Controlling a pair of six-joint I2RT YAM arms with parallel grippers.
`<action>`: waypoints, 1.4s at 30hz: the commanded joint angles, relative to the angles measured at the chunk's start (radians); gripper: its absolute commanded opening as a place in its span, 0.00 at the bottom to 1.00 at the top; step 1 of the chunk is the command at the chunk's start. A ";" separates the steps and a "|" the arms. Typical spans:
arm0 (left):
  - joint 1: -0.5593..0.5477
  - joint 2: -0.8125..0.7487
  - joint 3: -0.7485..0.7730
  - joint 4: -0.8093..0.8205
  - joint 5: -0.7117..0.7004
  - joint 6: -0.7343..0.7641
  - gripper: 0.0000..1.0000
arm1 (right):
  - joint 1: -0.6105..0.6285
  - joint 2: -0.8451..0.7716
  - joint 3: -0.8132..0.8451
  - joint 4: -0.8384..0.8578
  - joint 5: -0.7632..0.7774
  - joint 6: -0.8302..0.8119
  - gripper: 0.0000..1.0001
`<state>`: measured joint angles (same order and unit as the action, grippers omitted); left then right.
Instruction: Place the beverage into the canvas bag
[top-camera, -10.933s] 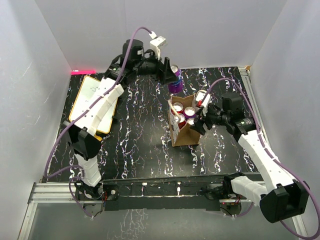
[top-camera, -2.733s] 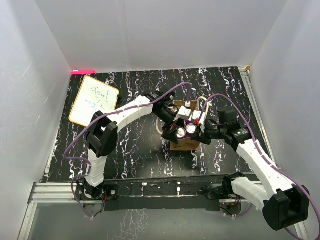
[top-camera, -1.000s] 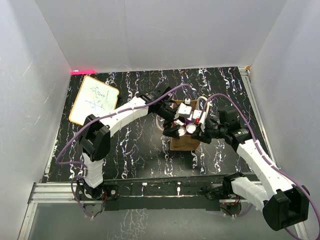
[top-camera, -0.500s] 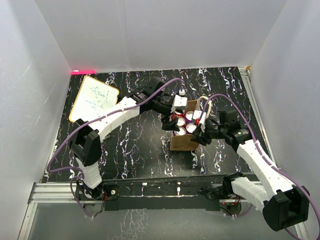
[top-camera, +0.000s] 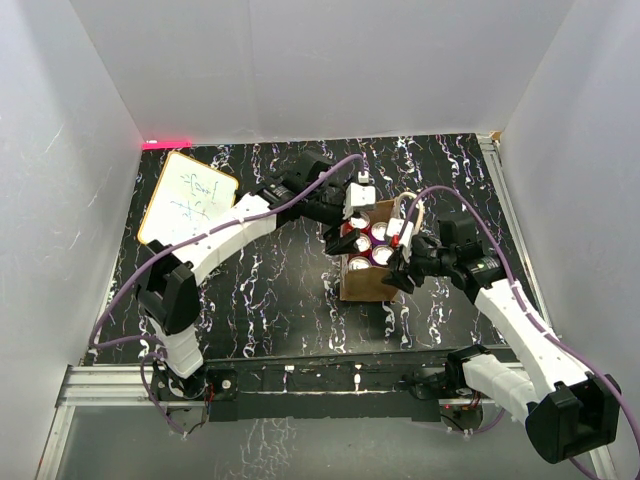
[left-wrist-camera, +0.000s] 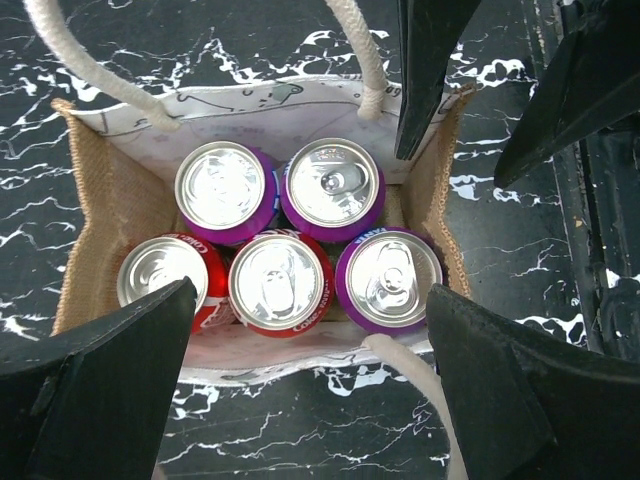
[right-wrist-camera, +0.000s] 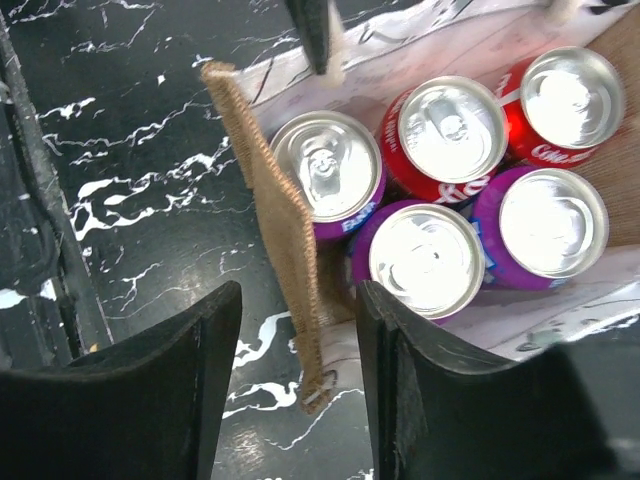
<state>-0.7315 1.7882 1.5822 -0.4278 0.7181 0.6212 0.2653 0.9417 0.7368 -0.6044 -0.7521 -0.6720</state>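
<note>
The canvas bag (top-camera: 367, 283) stands upright on the black marbled table (top-camera: 265, 300). Five drink cans (left-wrist-camera: 276, 283) stand inside it, close together: three purple ones (left-wrist-camera: 331, 183) and two red ones (left-wrist-camera: 160, 278). All five tops are visible from above.

The left gripper (left-wrist-camera: 310, 290) hangs above the opening of the bag. Its fingers are spread wide and it holds nothing. About eleven seconds ago it carried a purple can high beyond the far side of the bag. Less than three seconds ago it was low in the opening and hid some of the cans. Now it has risen and moved a little toward the far side of the bag.

The right gripper (right-wrist-camera: 298, 295) is at the right edge of the bag, as in the earlier views. Its fingers are partly apart, and the brown side wall (right-wrist-camera: 270, 200) of the bag passes between them. They do not seem to press on it.

A whiteboard (top-camera: 187, 200) lies well to the left of the bag.
</note>
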 joint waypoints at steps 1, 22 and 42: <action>0.007 -0.093 0.061 -0.040 -0.050 -0.006 0.97 | -0.005 0.001 0.133 0.017 0.037 0.010 0.52; 0.351 -0.402 -0.119 0.173 -0.652 -0.298 0.97 | -0.005 0.078 0.484 0.013 0.356 0.267 0.91; 0.800 -0.697 -0.438 0.411 -0.665 -0.799 0.97 | -0.006 0.325 0.705 0.166 0.781 0.564 0.98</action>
<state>0.0582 1.1488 1.1526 -0.0719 0.0875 -0.0811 0.2653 1.2831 1.3800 -0.5411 -0.0704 -0.1547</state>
